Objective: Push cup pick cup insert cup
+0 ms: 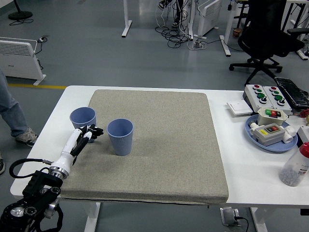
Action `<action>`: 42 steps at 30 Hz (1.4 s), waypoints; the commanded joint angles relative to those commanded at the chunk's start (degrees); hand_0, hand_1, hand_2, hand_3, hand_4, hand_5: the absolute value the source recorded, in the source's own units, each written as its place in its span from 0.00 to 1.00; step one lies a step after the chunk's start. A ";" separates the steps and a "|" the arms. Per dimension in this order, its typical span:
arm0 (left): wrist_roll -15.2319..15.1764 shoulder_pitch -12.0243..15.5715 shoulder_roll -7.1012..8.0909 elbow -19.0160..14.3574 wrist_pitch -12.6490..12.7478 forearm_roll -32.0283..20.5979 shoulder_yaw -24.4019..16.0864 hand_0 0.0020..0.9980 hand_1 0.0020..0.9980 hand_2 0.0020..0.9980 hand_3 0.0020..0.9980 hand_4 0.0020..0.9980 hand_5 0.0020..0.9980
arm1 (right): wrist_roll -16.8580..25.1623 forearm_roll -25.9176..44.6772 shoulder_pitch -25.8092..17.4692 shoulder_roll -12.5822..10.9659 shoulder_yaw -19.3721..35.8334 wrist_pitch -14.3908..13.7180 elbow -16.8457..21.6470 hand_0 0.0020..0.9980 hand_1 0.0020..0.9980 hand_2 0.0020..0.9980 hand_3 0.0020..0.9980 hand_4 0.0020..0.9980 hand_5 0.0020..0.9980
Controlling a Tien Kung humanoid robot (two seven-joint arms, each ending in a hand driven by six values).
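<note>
Two blue ribbed cups stand upright on the grey mat (159, 145). The left cup (82, 119) is near the mat's left edge. The right cup (120, 137) stands a little nearer and to the right. My left hand (91, 133) reaches in from the lower left, and its black fingers touch the front right of the left cup's side. They are loosely spread and do not wrap the cup. The right arm is out of view.
A blue tray (270, 133) with switch boxes sits at the right, with a button box (267, 95) behind it and a bottle (295, 165) near the right edge. A person's leg (9, 108) shows at the far left, beside the table.
</note>
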 joint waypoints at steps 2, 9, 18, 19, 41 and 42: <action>0.13 0.41 0.07 -0.91 0.61 0.86 -0.66 0.63 0.67 0.61 0.56 0.53 1.00 | 0.00 -0.03 0.01 -0.01 -0.01 0.01 0.00 0.73 0.67 0.71 0.60 0.16 0.39; 1.20 2.94 1.06 -6.19 2.07 4.53 -4.28 0.60 0.66 0.60 0.56 0.53 1.00 | 0.04 0.10 0.03 0.00 -0.04 -0.04 -0.03 0.73 0.67 0.71 0.60 0.16 0.39; 2.95 7.07 2.29 -14.07 5.35 10.01 -10.55 0.51 0.59 0.57 0.55 0.54 1.00 | 0.29 0.70 0.22 -0.09 -0.50 -0.14 -0.05 0.73 0.67 0.71 0.60 0.16 0.39; 2.99 7.47 2.52 -15.31 5.62 10.38 -11.12 0.51 0.59 0.57 0.55 0.54 1.00 | 0.31 0.76 0.24 -0.10 -0.54 -0.16 -0.05 0.73 0.67 0.71 0.60 0.16 0.39; 15.24 -2.16 8.94 -28.63 -1.77 29.62 -8.28 0.71 0.80 0.85 0.87 0.94 0.81 | -0.03 0.37 -0.54 -0.14 -0.13 -0.04 -0.03 0.73 0.67 0.71 0.60 0.16 0.39; 17.44 -3.24 9.12 -28.26 -4.01 31.86 -7.55 0.71 0.80 0.85 0.87 0.94 0.81 | -0.05 0.34 -0.58 -0.14 -0.12 -0.03 -0.03 0.73 0.67 0.71 0.60 0.16 0.39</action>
